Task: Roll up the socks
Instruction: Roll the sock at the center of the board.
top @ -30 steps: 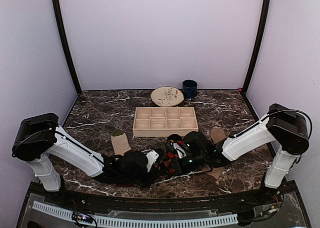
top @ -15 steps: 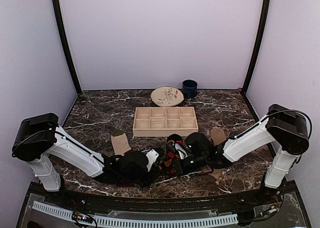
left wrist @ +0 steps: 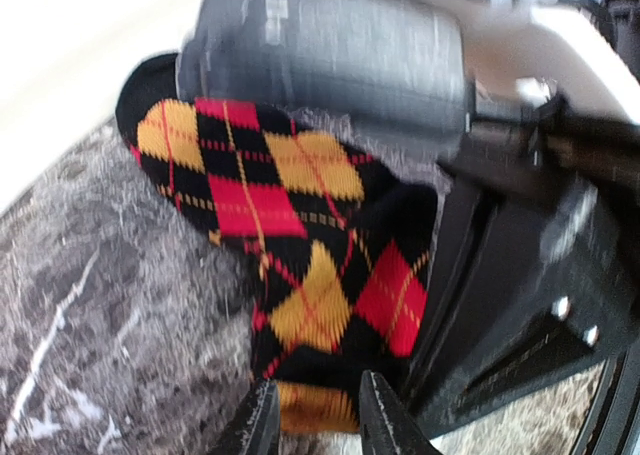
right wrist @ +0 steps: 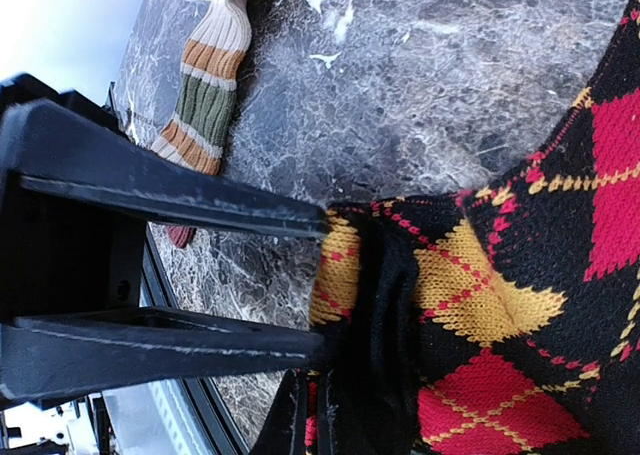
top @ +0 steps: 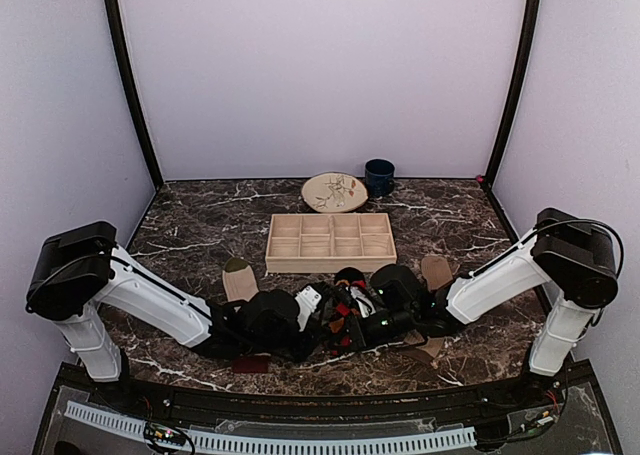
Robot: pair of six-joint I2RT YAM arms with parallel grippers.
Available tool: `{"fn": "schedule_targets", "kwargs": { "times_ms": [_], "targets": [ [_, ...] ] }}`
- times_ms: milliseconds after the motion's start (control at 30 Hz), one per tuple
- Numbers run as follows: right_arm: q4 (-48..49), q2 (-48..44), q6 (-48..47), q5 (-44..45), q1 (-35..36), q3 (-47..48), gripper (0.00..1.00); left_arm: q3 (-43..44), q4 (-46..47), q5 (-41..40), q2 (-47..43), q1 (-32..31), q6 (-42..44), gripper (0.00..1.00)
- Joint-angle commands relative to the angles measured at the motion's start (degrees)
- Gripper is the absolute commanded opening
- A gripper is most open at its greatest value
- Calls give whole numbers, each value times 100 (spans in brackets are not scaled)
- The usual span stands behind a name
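The black sock (top: 345, 308) with red and orange diamonds lies bunched at the table's near middle, between both grippers. My left gripper (left wrist: 320, 422) is open, and the sock's orange end (left wrist: 312, 405) sits between its fingertips. Its two long black fingers (right wrist: 200, 200) also show in the right wrist view, flanking that end. My right gripper (right wrist: 312, 420) is shut on a fold of the argyle sock (right wrist: 470, 305). The striped beige sock (top: 238, 281) lies flat to the left and also shows in the right wrist view (right wrist: 205, 95). The tan sock (top: 436, 271) lies under the right arm.
A wooden compartment tray (top: 330, 243) stands just behind the socks. A patterned plate (top: 334, 191) and a dark blue mug (top: 379, 177) stand at the back. The table's front edge runs right below both wrists. A dark red sock end (top: 250, 363) pokes out near it.
The left wrist has shifted slightly forward and right, uncovering a dark red sock end near the front edge. Its jaws have widened a little. The right gripper has kept its hold.
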Motion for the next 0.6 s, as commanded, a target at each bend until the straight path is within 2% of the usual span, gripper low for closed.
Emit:
{"fn": "schedule_targets", "kwargs": {
  "times_ms": [0, 267, 433, 567],
  "targets": [
    [88, -27, 25, -123, -44, -47, 2, 248, -1084, -991, 115, 67, 648, 31],
    [91, -141, 68, -60, -134, -125, 3, 255, -1104, -1033, 205, 81, 564, 31],
    [330, -126, 261, -244, -284, -268, 3, -229, -872, -1335, -572, 70, 479, 30],
    [970, -123, 725, -564, -503, -531, 3, -560, -708, -1221, -1128, 32, 595, 30]
  ]
}}
